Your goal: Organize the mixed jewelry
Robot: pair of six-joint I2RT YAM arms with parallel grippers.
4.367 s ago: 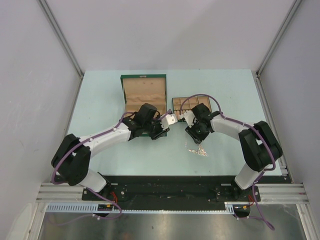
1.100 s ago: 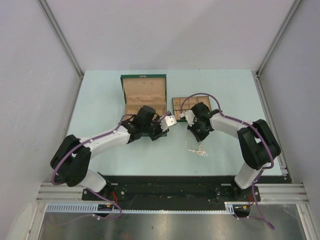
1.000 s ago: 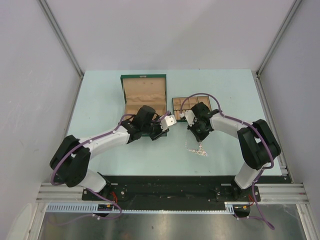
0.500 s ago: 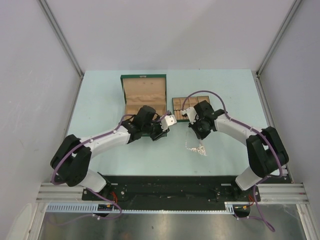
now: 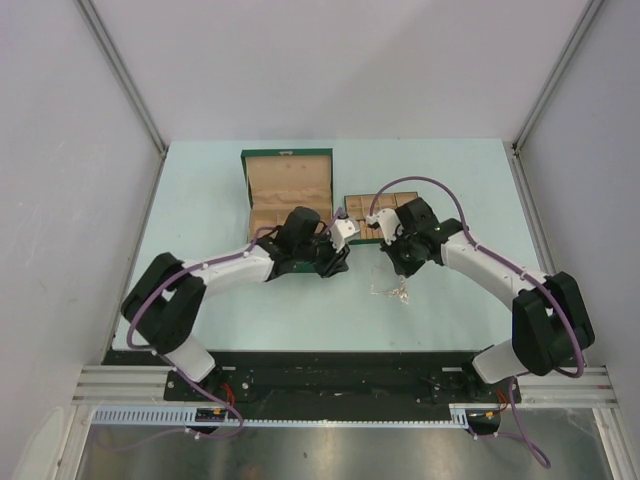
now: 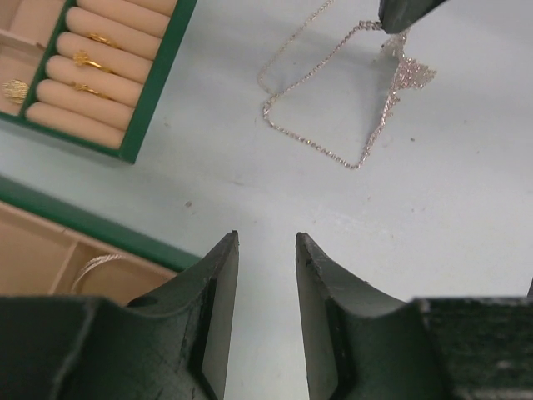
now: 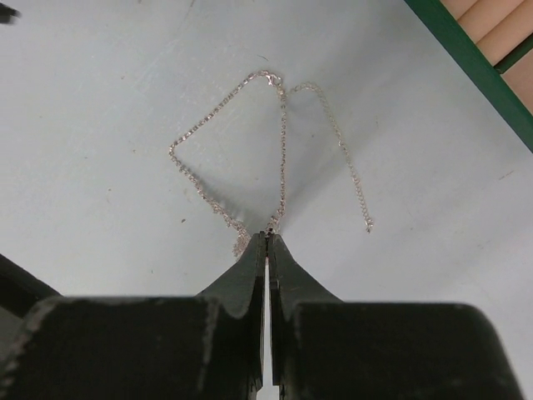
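Note:
My right gripper (image 7: 266,237) is shut on the thin silver chain necklace (image 7: 218,127) and holds one point of it just above the table; the rest trails on the surface. The necklace shows as a small heap in the top view (image 5: 391,291), below the right gripper (image 5: 400,266). In the left wrist view the chain (image 6: 312,143) and its sparkly pendant cluster (image 6: 410,72) lie ahead of my left gripper (image 6: 266,239), which is open and empty over bare table. The left gripper (image 5: 336,263) sits left of the necklace. A silver bangle (image 6: 97,264) lies in a compartment of the green box.
The open green box (image 5: 288,185) stands at the back, its near wall by my left fingers (image 6: 100,236). The small divided tray (image 5: 362,203) sits to its right, partly under the right arm; its tan rolls hold small gold pieces (image 6: 87,60). Its green rim (image 7: 466,58) is close to the right gripper.
My right gripper has closed on the necklace and risen slightly. My left gripper has swung right, toward the necklace.

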